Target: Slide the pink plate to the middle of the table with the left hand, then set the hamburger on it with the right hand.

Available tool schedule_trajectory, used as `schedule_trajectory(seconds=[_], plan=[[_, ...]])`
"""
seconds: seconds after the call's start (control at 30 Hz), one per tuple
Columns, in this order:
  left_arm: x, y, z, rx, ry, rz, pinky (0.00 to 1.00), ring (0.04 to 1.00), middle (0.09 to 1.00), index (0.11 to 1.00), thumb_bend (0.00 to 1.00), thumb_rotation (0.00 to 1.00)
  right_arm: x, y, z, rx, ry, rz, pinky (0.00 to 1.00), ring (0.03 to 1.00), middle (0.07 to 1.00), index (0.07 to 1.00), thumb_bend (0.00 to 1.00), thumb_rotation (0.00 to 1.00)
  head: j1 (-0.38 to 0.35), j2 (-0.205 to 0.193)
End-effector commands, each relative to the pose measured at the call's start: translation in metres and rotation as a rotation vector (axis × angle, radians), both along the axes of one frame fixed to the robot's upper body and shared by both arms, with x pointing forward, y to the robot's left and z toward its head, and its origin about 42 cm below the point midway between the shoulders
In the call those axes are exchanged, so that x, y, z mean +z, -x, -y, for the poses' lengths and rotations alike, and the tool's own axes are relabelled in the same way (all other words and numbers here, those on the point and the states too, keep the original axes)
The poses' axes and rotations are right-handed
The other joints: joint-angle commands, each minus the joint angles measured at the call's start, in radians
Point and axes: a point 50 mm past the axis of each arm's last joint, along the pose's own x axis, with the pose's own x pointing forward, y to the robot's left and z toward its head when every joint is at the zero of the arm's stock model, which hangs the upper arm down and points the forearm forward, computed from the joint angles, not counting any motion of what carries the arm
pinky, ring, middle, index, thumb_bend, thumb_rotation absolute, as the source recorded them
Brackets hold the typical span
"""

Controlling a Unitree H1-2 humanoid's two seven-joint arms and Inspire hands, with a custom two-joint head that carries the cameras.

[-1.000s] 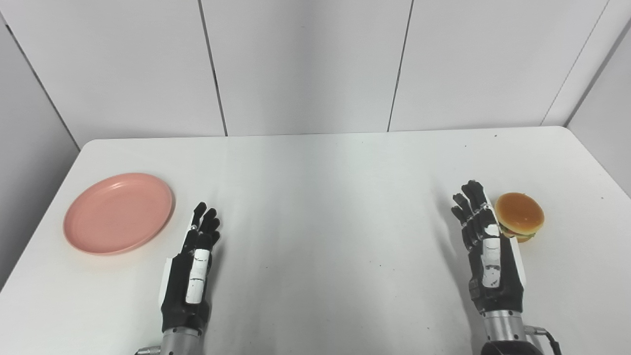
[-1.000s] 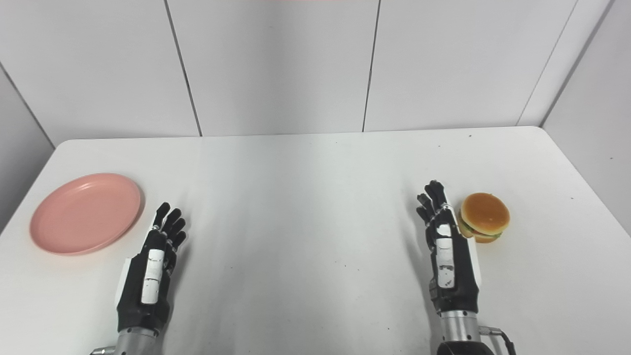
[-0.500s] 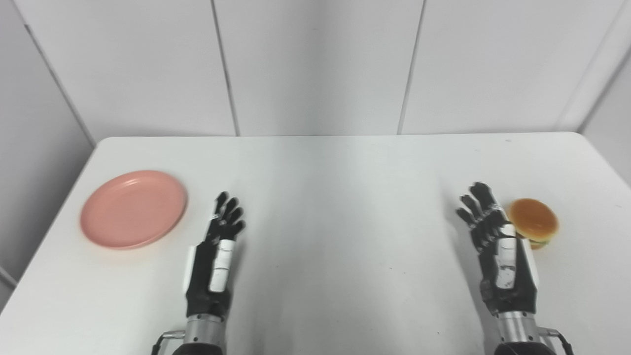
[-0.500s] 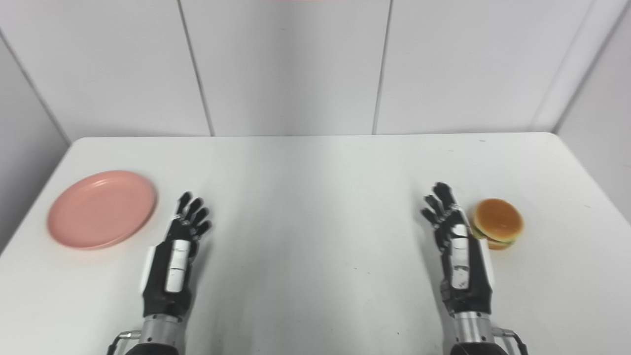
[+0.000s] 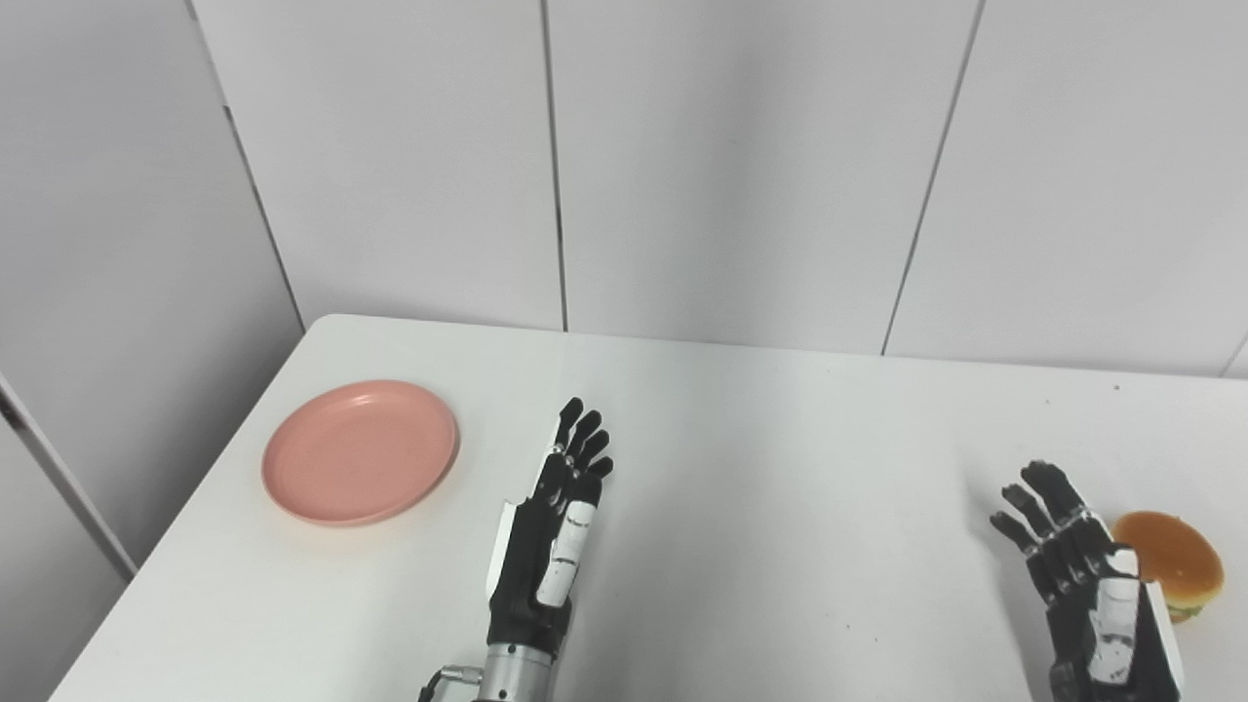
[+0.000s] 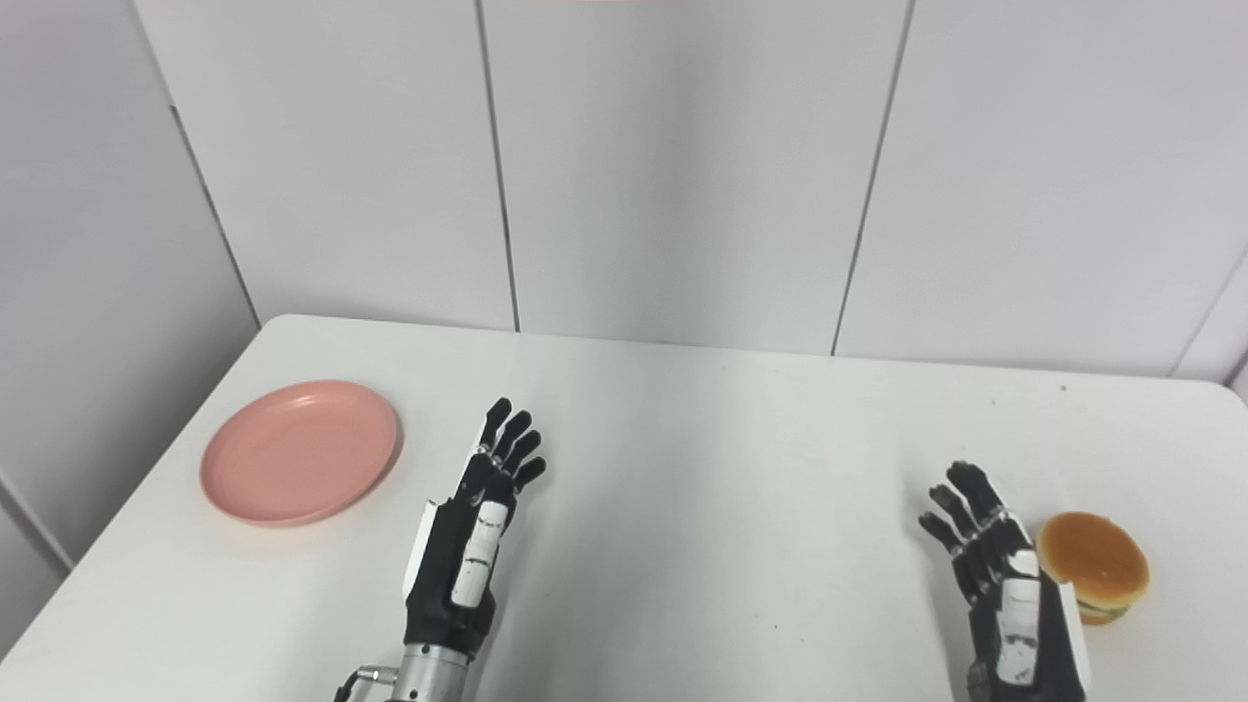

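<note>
bare table [image 5: 780, 507] between pink plate [image 5: 360, 451], hamburger [image 5: 1170, 564]

I see the plate [image 5: 360, 451] left of my left hand [image 5: 551, 531], the hamburger [image 5: 1169, 565] just right of my right hand [image 5: 1087, 590], all on the worktop [image 5: 780, 507].

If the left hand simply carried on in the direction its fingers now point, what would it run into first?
Nothing, it seems: the left hand points toward the back wall over bare table, and the pink plate lies off to its left, though depth is uncertain.

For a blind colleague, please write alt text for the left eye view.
Two open robot hands rest over a white table: the left hand beside a pink plate, the right hand next to a hamburger. Neither holds anything.
</note>
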Motion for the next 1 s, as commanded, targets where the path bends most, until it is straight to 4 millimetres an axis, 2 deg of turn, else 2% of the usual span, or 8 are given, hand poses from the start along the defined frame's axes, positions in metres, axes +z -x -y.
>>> schedule_trajectory(seconds=[0.0, 0.13, 0.2, 0.43, 0.53, 0.63, 0.77, 0.97], plan=[[-0.029, 0.011, -0.003, 0.018, -0.010, -0.073, 0.88, 0.920, 0.941, 0.950, 0.66, 0.87, -0.028, 0.011, 0.007, -0.009, 0.005, -0.082, 0.87, 0.879, 0.900, 0.833, 0.93, 1.00, -0.003, -0.007], [-0.028, 0.012, -0.009, 0.033, 0.022, -0.064, 0.86, 0.915, 0.936, 0.943, 0.67, 0.84, -0.032, 0.011, 0.002, -0.016, -0.007, -0.089, 0.89, 0.886, 0.910, 0.837, 0.93, 1.00, -0.021, -0.024], [-0.021, 0.012, -0.014, 0.046, 0.058, -0.068, 0.85, 0.912, 0.931, 0.939, 0.72, 0.85, -0.034, 0.011, 0.001, -0.022, -0.015, -0.095, 0.89, 0.886, 0.911, 0.832, 0.93, 1.00, -0.029, -0.030], [0.038, 0.001, -0.043, 0.112, 0.149, 0.060, 0.84, 0.901, 0.897, 0.907, 0.89, 0.83, -0.037, 0.009, -0.003, -0.026, -0.006, -0.110, 0.87, 0.863, 0.893, 0.820, 0.94, 1.00, -0.043, -0.053], [0.061, -0.006, -0.058, 0.142, 0.154, 0.122, 0.81, 0.872, 0.864, 0.887, 0.91, 0.83, -0.039, 0.008, -0.005, -0.026, -0.012, -0.112, 0.86, 0.858, 0.883, 0.819, 0.92, 1.00, -0.046, -0.061], [0.094, -0.019, -0.088, 0.190, 0.100, 0.218, 0.80, 0.850, 0.841, 0.879, 0.90, 0.84, -0.040, 0.007, -0.007, -0.021, -0.013, -0.113, 0.84, 0.850, 0.877, 0.810, 0.91, 1.00, -0.054, -0.069], [0.126, -0.034, -0.126, 0.253, 0.048, 0.276, 0.81, 0.852, 0.832, 0.862, 0.88, 0.84, -0.040, 0.008, -0.010, -0.022, -0.012, -0.112, 0.81, 0.836, 0.870, 0.806, 0.89, 1.00, -0.065, -0.069], [0.148, -0.050, -0.178, 0.335, -0.035, 0.300, 0.78, 0.858, 0.844, 0.864, 0.88, 0.83, -0.041, 0.009, -0.013, -0.020, -0.018, -0.116, 0.78, 0.834, 0.871, 0.802, 0.88, 1.00, -0.078, -0.065]])
